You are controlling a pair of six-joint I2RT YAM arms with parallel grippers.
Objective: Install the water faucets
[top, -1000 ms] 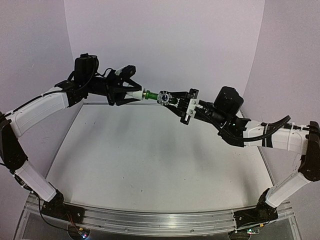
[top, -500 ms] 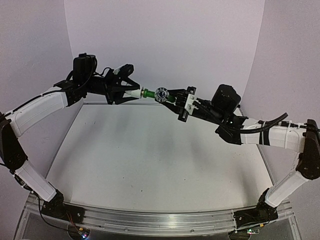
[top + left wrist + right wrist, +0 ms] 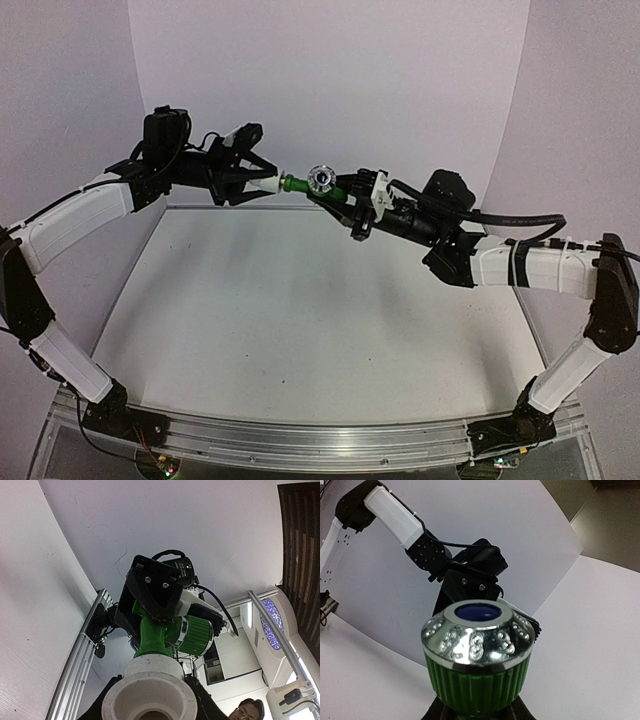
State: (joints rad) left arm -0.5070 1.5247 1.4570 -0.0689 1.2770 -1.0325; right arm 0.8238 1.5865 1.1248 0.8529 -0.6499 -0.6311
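Observation:
Both arms are raised high above the white table (image 3: 300,320) and meet at the back middle. My left gripper (image 3: 262,183) is shut on the white pipe fitting (image 3: 270,184), which fills the bottom of the left wrist view (image 3: 150,690). The green tap (image 3: 318,186) has its stem in the fitting's far end (image 3: 157,632). Its round knob has a chrome cap and blue centre (image 3: 479,635). My right gripper (image 3: 345,195) is shut on the tap, its jaws round the smooth green body below the knob (image 3: 476,685).
Lilac walls (image 3: 330,80) close the back and sides. The aluminium rail (image 3: 300,440) with both arm bases runs along the near edge. A person's head (image 3: 245,711) shows at the bottom right of the left wrist view.
Both grippers have moved slightly left and up with the joined tap and fitting. The right wrist has rotated, turning the tap.

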